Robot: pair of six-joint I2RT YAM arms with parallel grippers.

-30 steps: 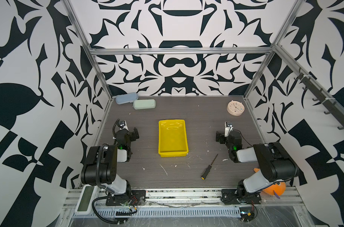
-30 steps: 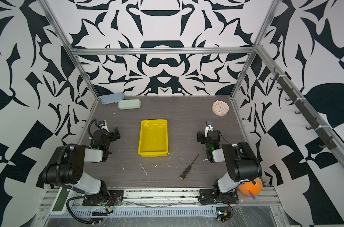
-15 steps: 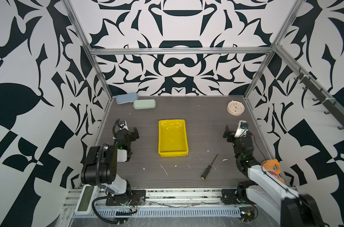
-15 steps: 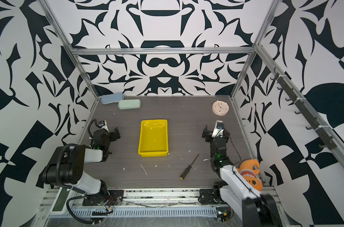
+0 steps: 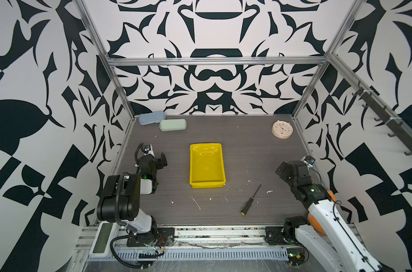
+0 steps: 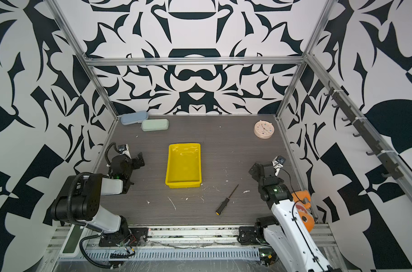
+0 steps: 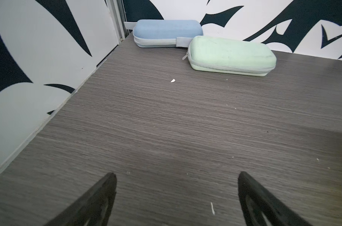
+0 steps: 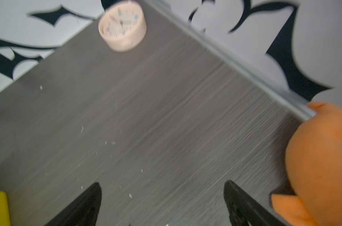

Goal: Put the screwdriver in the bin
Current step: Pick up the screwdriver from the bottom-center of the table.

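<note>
Nearest the front edge, on the dark grey wood-grain table [image 5: 247, 150], lies the slim screwdriver with its black ribbed handle and yellow butt [image 5: 250, 200]. It lies flat, butt toward the front and thin metal shaft angled toward the back. It is on the right arm's side and near the bin's front corner, but apart from it.

It should handle as a light, stiff tool. The shaft looks too thin and smooth to pinch well, and the round body may roll if nudged. The ribbed handle looks the better hold, taken across its middle with the fingertips low to the table.

An orange plush toy [image 6: 302, 212] sits by the right arm's base.

The right gripper [image 8: 162, 184] hangs beyond the screwdriver by the right wall, jaws spread wide with nothing between them. The left gripper [image 7: 177, 173] is likewise spread and empty.

Between them sits the shallow rectangular bright yellow plastic bin [image 5: 207, 186] — empty.

At the far wall lie a pale blue oblong zip case [image 7: 167, 32] and a pale green one [image 7: 231, 54] — and a round cream clock [image 5: 282, 129].
</note>
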